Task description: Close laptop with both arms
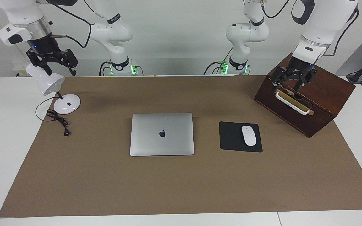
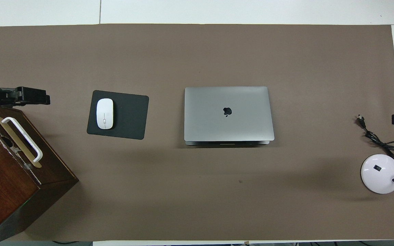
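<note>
Lid flat, the MacBook laptop (image 1: 162,134) lies shut at mid-table, well apart from the left gripper (image 1: 293,84), jaws spread above the wooden box (image 1: 306,94), and the right gripper (image 1: 52,64), spread above the desk lamp (image 1: 47,83).

This looks like a robot lab set up to look like an office desk. Two big white robot arms (image 1: 115,31) stand at one end of a white table (image 1: 2,141), with cables and green lights at their bases. A plain white wall is at their backs. A brown mat (image 1: 181,182) covers the table. On it are desk things: a laptop (image 1: 162,134), a mouse (image 1: 249,135) on a black pad (image 1: 231,138), a white lamp (image 1: 66,104) and a wooden box (image 1: 313,106).
</note>
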Action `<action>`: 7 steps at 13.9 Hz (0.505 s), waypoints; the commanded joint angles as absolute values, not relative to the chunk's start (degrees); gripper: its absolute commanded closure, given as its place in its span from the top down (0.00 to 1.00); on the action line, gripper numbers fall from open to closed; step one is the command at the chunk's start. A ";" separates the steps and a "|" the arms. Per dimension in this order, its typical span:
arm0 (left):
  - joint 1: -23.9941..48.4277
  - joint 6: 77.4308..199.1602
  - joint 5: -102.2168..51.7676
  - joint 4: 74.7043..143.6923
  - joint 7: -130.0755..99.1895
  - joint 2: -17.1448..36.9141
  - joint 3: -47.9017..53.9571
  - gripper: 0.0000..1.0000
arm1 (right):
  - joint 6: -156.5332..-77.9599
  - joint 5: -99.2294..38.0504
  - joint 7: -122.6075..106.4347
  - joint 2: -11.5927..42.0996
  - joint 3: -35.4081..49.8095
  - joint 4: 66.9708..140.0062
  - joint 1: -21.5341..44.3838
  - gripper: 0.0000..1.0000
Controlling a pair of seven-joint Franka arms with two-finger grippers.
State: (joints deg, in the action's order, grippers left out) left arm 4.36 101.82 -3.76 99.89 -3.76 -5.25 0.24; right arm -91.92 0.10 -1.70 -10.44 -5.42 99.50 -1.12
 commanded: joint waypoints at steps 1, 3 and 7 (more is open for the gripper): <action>2.46 98.88 -2.81 95.46 -3.78 -2.47 0.27 1.00 | -91.05 0.09 -3.08 -10.90 -5.10 99.23 -1.93 1.00; 2.20 98.88 -1.76 95.19 -3.78 -1.32 0.35 1.00 | -91.05 0.09 -2.99 -10.99 -5.18 99.32 -1.93 1.00; 2.29 98.79 -0.97 93.52 -3.78 0.09 0.35 1.00 | -91.23 0.09 -2.99 -11.16 -5.19 99.67 -2.02 1.00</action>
